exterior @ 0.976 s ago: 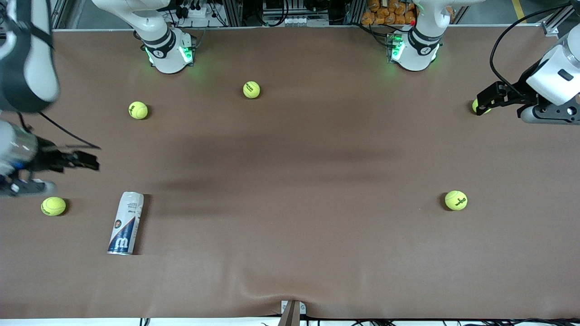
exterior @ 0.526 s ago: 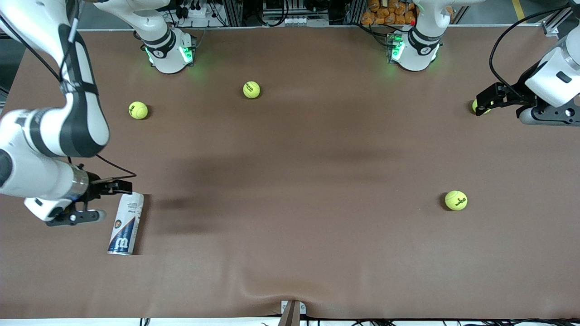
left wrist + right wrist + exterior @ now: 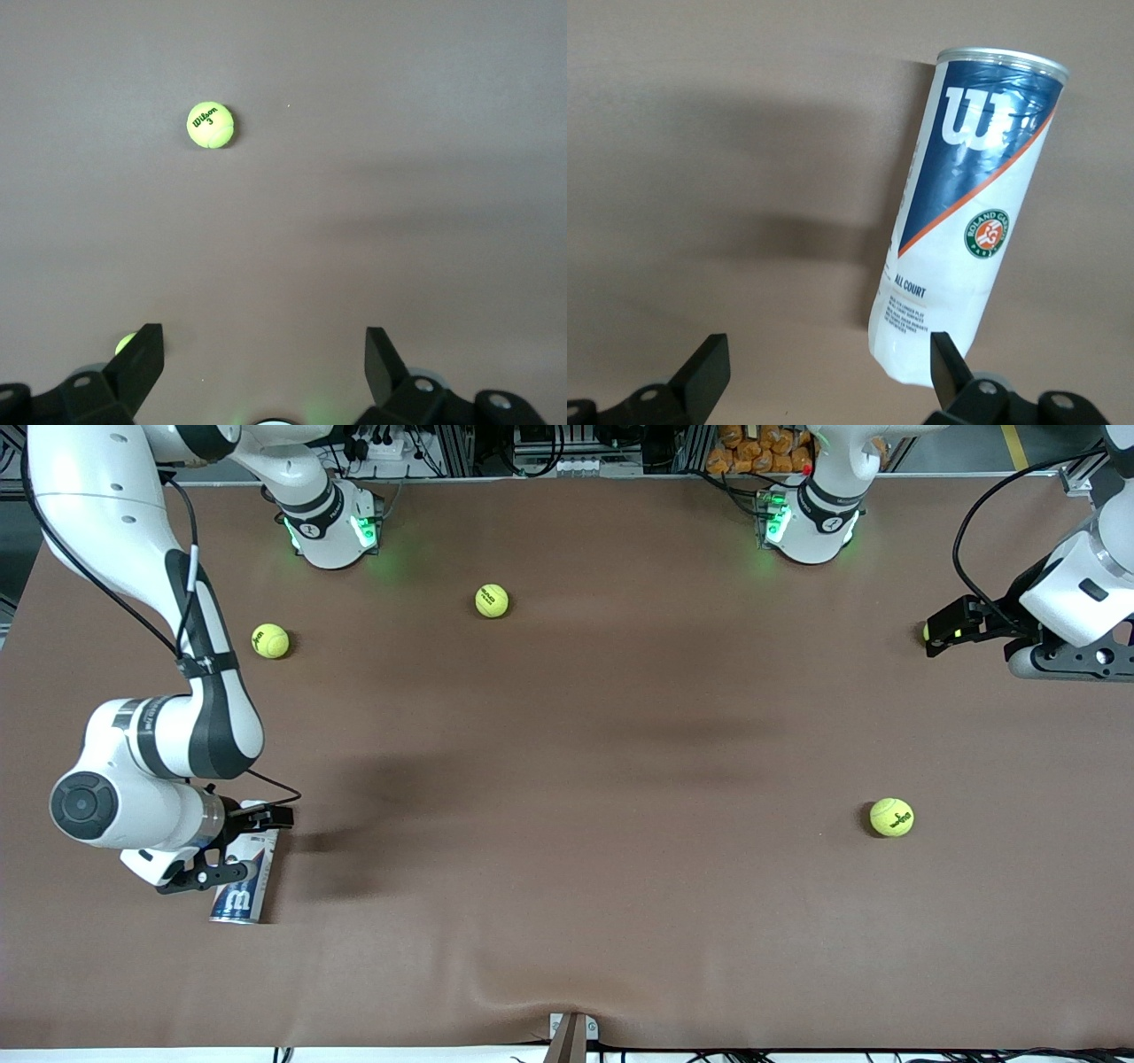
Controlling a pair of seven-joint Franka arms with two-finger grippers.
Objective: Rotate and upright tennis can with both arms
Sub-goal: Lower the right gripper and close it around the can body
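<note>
- Brown matte table [image 3: 567, 921]; tennis can [image 3: 241, 887] lies flat near the front camera, at the right arm's end.
- Can: slim glossy cylinder, navy-and-white label, silvery rim nearest the camera.
- Right gripper [image 3: 251, 838] is poised over its white end, jaws open, likely for a grasp.
- Left gripper [image 3: 941, 631] waits open over a fuzzy yellow ball [image 3: 928, 631].

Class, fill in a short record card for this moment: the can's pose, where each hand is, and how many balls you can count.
Can: tennis can lying on its side on the table, not yet upright
Right hand: right hand open, over the can's farther end
Left hand: left hand open, by a ball at the left arm's end of the table
Balls counted: four
</note>
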